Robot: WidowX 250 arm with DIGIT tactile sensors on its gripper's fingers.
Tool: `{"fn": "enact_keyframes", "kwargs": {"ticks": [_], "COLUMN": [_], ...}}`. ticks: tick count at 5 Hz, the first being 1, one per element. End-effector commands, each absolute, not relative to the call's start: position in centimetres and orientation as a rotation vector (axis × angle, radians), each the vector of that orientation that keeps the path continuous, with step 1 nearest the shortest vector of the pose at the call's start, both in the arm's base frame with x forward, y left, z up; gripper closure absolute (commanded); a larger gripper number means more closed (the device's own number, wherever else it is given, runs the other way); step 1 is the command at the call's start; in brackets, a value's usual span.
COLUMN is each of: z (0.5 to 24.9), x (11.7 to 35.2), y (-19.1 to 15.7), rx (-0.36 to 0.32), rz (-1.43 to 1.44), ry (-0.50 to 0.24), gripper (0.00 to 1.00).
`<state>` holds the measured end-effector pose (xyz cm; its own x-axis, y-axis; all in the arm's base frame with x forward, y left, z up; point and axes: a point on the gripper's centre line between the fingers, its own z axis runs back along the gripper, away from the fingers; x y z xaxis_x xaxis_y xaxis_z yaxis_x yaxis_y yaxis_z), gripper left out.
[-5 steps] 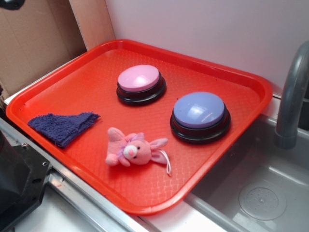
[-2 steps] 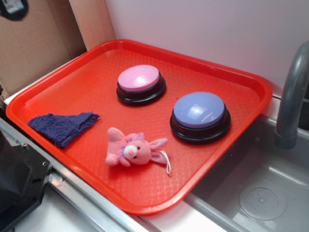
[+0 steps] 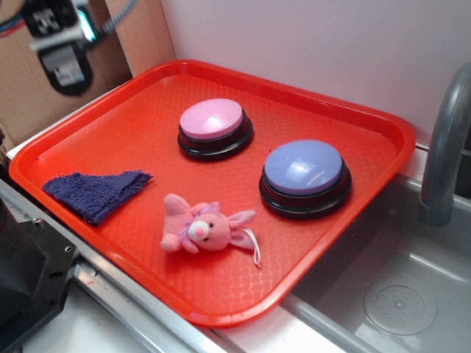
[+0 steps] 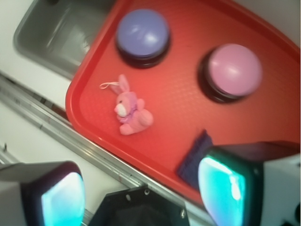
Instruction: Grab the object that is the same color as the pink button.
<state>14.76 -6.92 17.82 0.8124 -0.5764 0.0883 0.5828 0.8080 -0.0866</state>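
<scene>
The hand [image 4: 141,193], spread wide and empty, hangs over the tray's [image 3: 383,125] edge, well apart from the bunny [image 3: 202,226].

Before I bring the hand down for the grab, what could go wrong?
The hand hangs open above the red plastic tray's corner, well off from the small pink plush bunny. One finger is right by the folded blue cloth, so a straight drop might catch that instead. The bunny's thin white string loop could snag a finger. The soft bunny lies flat and could slide on the tray.
</scene>
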Motion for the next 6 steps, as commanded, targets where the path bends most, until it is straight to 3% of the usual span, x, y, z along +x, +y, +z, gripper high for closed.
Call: {"fn": "enact_keyframes", "kwargs": {"ticks": [1, 2, 3, 5, 6], "z": [12.8, 10.9, 7.6, 3.4, 2.7], "x": [15.0, 15.0, 14.9, 16.2, 16.7], "y": [-10.4, -10.7, -10.6, -9.9, -9.8], "rx": [-0.072, -0.023, 0.065, 0.098, 0.09], "rz": [-0.922, -0.927, -0.899, -0.812, -0.789], "ry": [-0.057, -0.049, -0.108, -0.05, -0.051], "gripper": [0.0, 0.0, 0.0, 0.0, 0.0]}}
